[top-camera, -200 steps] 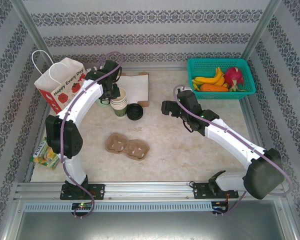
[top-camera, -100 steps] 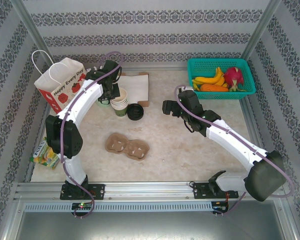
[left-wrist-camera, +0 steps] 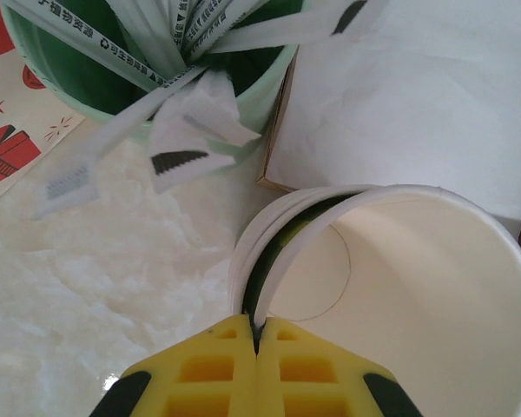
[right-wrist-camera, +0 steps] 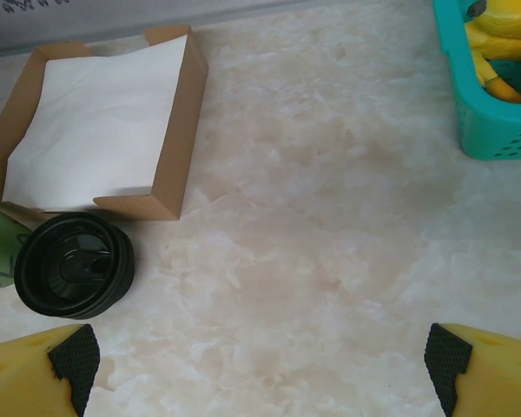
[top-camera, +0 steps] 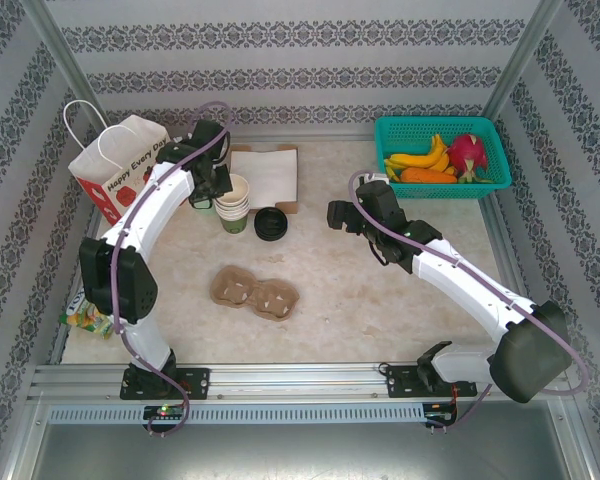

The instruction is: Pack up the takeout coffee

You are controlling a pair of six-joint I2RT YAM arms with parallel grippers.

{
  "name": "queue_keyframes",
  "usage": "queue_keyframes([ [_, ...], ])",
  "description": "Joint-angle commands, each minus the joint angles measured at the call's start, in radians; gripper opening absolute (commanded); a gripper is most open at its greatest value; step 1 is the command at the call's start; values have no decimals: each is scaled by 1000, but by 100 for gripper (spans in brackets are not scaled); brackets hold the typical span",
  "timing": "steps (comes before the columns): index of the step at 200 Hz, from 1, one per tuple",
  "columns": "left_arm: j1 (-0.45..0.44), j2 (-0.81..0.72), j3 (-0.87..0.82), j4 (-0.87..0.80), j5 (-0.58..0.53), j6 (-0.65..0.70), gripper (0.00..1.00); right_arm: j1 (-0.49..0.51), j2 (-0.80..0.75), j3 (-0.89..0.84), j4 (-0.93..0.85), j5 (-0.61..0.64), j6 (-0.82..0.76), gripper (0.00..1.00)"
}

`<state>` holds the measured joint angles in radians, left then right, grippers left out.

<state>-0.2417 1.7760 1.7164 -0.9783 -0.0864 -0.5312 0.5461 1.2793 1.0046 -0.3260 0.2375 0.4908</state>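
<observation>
Left wrist crops the paper cup (left-wrist-camera: 417, 287), rim pinched by the left gripper (left-wrist-camera: 256, 339); right gripper (right-wrist-camera: 259, 360) open, fingertips (right-wrist-camera: 69, 360) barely showing.

Around one napkin tray (right-wrist-camera: 180, 130): one cup stack (top-camera: 236, 203), one lid stack (top-camera: 270, 223), one straw cup (left-wrist-camera: 61, 69), one carrier (top-camera: 255, 292), one bag (top-camera: 120, 170), one basket (top-camera: 435, 121).

Cup stack (top-camera: 236, 203) hemmed: straw cup (left-wrist-camera: 61, 61) left, napkin tray (top-camera: 270, 178) behind-right, lids (top-camera: 271, 223) right; table centre (top-camera: 340, 290) open.

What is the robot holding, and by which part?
The left end effector pinches the top paper cup by its rim; the right end effector holds nothing.
</observation>
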Motion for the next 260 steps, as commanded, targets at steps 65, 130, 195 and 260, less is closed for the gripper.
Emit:
queue_keyframes([
  [65, 53, -101, -19, 75, 71, -12, 0, 6, -43, -14, 13, 68, 6, 98],
  [130, 57, -159, 97, -8, 109, 60, 0, 6, -72, -14, 74, -101, -138, 98],
  [195, -15, -252, 143, -66, 194, 102, 0, -86, -122, -46, 79, -217, 17, 98],
  [260, -225, -271, -12, 44, 204, 166, 0, -228, -185, -159, 101, -391, 82, 98],
])
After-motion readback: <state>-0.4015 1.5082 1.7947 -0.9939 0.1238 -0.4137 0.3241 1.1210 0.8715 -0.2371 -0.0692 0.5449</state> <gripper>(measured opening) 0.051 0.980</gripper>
